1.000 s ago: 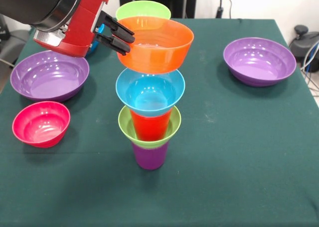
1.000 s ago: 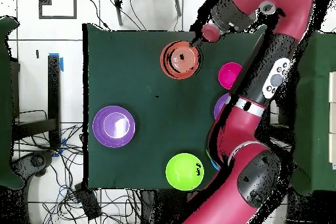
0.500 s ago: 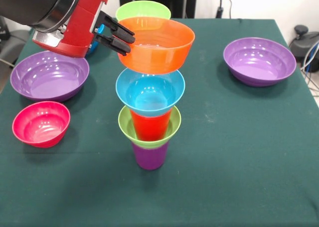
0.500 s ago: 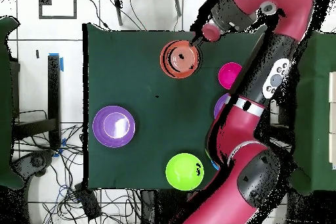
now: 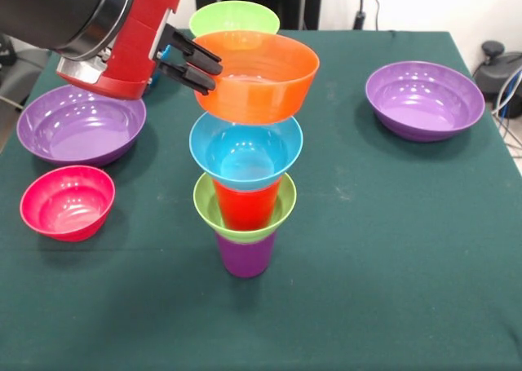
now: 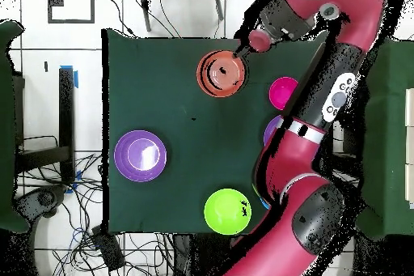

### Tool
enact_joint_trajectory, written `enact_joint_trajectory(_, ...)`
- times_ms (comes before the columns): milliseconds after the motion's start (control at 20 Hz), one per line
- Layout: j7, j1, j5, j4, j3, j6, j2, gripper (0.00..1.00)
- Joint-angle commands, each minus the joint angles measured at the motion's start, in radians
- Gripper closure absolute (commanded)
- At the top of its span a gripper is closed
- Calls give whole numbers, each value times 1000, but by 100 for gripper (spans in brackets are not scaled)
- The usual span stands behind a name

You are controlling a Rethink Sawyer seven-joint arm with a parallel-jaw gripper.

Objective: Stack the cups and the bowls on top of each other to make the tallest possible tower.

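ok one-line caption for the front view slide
End effector grips orange bowl above the tower of cups and bowls.

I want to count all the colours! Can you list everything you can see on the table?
purple cup: one, purple, bottom of the tower
small lime green bowl: one, on the purple cup
red cup: one, inside that bowl
blue bowl: one, on the red cup
orange bowl: one, held above the tower
purple bowls: two, either side
pink bowl: one, near the left purple bowl
large lime green bowl: one, behind the tower
end effector: black, gripping the orange bowl's rim
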Motion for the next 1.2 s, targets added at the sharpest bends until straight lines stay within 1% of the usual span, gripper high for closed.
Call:
enact_joint_trajectory(50, 91, 26, -52, -93, -67, -101, 43, 100)
enact_joint_trajectory(750, 117, 23, -31, -91, -65, -135, 64, 100)
enact_joint_trajectory(1200, 83, 29, -60, -116, -29, -143, 71, 100)
